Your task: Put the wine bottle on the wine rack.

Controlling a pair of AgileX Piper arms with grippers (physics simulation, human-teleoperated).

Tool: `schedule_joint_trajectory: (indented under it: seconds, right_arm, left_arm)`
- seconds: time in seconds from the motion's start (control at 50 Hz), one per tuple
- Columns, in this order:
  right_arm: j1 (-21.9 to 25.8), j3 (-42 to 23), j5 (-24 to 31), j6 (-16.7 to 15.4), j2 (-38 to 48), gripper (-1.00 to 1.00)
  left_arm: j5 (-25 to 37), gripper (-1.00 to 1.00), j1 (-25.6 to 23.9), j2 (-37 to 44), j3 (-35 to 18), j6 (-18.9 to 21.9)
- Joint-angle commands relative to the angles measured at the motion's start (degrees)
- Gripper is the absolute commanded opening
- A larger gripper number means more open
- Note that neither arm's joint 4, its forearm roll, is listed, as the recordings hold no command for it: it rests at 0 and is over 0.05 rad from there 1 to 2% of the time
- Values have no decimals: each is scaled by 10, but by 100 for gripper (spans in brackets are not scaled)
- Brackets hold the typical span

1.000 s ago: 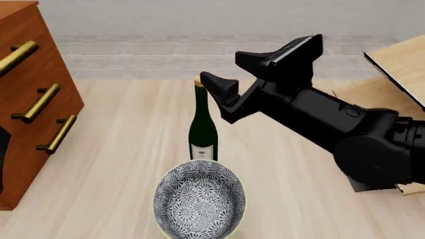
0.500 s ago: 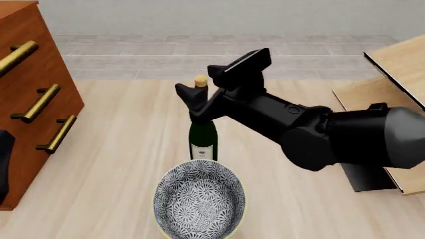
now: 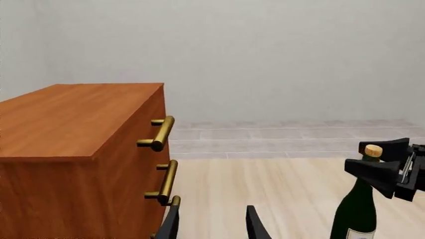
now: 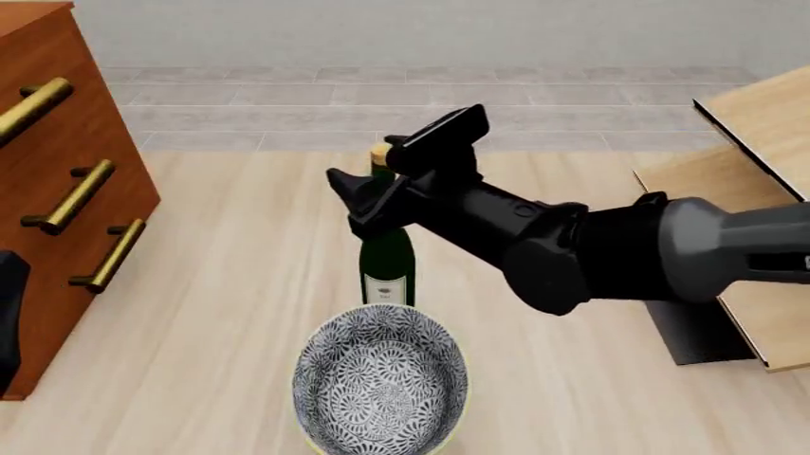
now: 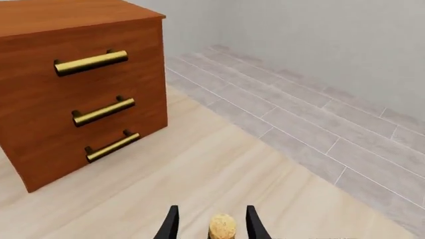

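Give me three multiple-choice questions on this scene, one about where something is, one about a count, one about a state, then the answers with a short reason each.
1. In the front view, where does the patterned bowl stand relative to the wine bottle?
A. On the near side of it
B. Behind it
C. On top of the cabinet

2. How many brass handles show on the drawer cabinet in the right wrist view?
A. One
B. Three
C. Five

3. How does the right gripper stand?
A. Shut, away from the bottle
B. Holding the bowl
C. Jaws open on either side of the cork

Answers:
1 A, the bowl lies nearer the camera, just in front of the bottle's base.
2 B, three bars sit one below the other on the cabinet's front.
3 C, the right wrist view shows gaps between the cork and each finger.
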Motion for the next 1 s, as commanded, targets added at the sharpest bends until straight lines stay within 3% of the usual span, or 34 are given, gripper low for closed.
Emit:
schedule_joint_trajectory:
  seconds: [0.02,0.26,0.28,1.0]
  right_arm:
    - [-8,-9,1,-1,14,100]
    - [-8,-7,3,-4,5,100]
    - [-10,-6,2,-4,4,-100]
    - [-14,-4,1,-18,-53,-100]
  left_arm:
    - [-1,100,4,0,1,-2]
    - [-1,100,4,0,1,-2]
    - [-1,100,4,0,1,-1]
    - [1,100,6,0,-5,0]
